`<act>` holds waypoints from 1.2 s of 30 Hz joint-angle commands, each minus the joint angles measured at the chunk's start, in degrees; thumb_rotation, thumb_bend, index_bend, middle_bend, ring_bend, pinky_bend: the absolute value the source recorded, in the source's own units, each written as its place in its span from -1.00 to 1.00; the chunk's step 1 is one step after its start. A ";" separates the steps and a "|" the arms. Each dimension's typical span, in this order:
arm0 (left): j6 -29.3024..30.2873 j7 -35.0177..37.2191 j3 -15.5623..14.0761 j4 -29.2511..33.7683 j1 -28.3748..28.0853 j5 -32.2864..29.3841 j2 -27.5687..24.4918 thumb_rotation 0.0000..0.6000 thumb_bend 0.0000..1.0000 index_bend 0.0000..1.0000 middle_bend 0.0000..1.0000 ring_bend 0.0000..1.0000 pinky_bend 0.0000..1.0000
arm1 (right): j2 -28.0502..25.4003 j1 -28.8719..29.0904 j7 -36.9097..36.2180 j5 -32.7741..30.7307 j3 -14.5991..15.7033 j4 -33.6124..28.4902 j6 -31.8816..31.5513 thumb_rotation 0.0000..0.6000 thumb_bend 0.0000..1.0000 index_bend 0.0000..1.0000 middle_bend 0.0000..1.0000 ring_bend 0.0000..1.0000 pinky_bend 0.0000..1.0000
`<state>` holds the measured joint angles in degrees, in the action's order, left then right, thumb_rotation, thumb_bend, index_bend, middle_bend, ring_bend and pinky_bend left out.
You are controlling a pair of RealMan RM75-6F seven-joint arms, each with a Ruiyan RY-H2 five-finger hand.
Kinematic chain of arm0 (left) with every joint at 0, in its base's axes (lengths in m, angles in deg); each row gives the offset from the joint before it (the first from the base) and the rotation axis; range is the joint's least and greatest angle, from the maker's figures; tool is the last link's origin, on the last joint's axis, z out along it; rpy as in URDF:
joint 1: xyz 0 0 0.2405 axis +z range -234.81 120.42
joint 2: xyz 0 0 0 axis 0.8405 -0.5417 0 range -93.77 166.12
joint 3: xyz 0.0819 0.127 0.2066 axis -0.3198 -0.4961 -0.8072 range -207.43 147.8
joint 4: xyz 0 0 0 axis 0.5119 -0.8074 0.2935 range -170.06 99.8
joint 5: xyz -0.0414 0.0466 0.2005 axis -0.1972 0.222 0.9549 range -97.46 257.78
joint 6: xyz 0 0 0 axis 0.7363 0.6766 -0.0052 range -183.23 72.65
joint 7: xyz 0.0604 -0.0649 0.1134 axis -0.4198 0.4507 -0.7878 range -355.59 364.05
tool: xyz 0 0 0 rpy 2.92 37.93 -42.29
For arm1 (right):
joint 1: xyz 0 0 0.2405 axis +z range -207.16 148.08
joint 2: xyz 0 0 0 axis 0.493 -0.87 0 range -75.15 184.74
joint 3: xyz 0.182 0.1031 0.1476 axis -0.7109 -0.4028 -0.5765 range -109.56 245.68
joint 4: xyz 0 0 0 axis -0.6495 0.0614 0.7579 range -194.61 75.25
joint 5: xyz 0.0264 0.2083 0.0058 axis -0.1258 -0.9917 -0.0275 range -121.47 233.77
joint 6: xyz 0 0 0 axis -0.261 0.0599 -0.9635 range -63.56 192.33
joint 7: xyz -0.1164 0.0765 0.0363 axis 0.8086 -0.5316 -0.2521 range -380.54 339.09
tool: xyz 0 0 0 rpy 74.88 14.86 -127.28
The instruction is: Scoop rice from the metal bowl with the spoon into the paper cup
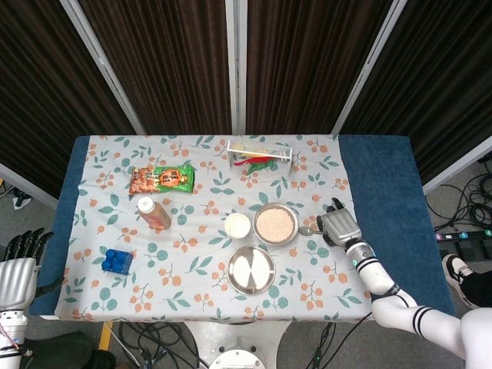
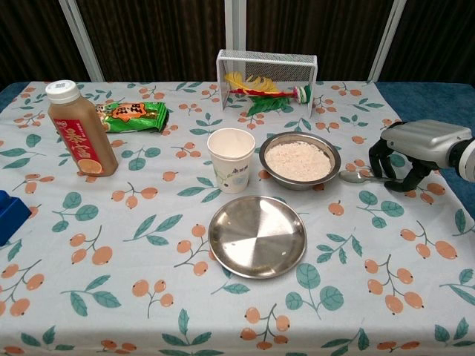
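Note:
The metal bowl (image 2: pixel 299 160) of rice stands right of centre, with the white paper cup (image 2: pixel 231 159) upright just left of it. The spoon (image 2: pixel 355 176) lies on the cloth to the right of the bowl, its scoop pointing at the bowl. My right hand (image 2: pixel 413 153) arches over the spoon's handle, fingers curled down around it and hiding it. From above, the right hand (image 1: pixel 340 227), spoon (image 1: pixel 307 231), bowl (image 1: pixel 275 224) and cup (image 1: pixel 237 225) line up in a row. My left hand (image 1: pixel 17 267) hangs off the table's left corner, fingers spread, holding nothing.
An empty metal plate (image 2: pixel 257 236) sits in front of the cup and bowl. A brown drink bottle (image 2: pixel 72 127) and green snack bag (image 2: pixel 132 116) are at the left, a white wire rack (image 2: pixel 266 73) at the back, a blue block (image 1: pixel 118 260) near the left front.

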<state>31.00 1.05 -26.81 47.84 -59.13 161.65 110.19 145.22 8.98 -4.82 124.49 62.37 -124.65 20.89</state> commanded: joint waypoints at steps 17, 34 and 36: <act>1.99 -1.25 0.21 1.53 0.64 1.03 -0.67 1.00 -0.90 -0.56 -0.59 -0.79 -0.77 | -23.15 10.54 2.64 -1.14 -1.32 -19.97 13.41 1.00 -0.35 0.15 0.18 -0.54 -0.94; 1.95 -1.81 0.21 0.75 0.62 1.27 -0.05 1.00 -0.90 -0.56 -0.59 -0.78 -0.77 | -16.08 29.92 19.44 -16.94 8.31 -14.14 20.01 1.00 -0.33 0.17 0.18 -0.54 -0.97; 1.92 -2.12 0.37 0.37 0.62 0.98 0.15 1.00 -0.90 -0.56 -0.59 -0.78 -0.77 | -15.26 32.06 21.51 -19.88 10.14 -14.15 19.17 1.00 -0.32 0.17 0.18 -0.54 -0.97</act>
<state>32.93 -1.00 -26.49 48.28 -58.50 162.70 110.29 128.90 39.20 14.50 107.14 70.49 -139.23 40.92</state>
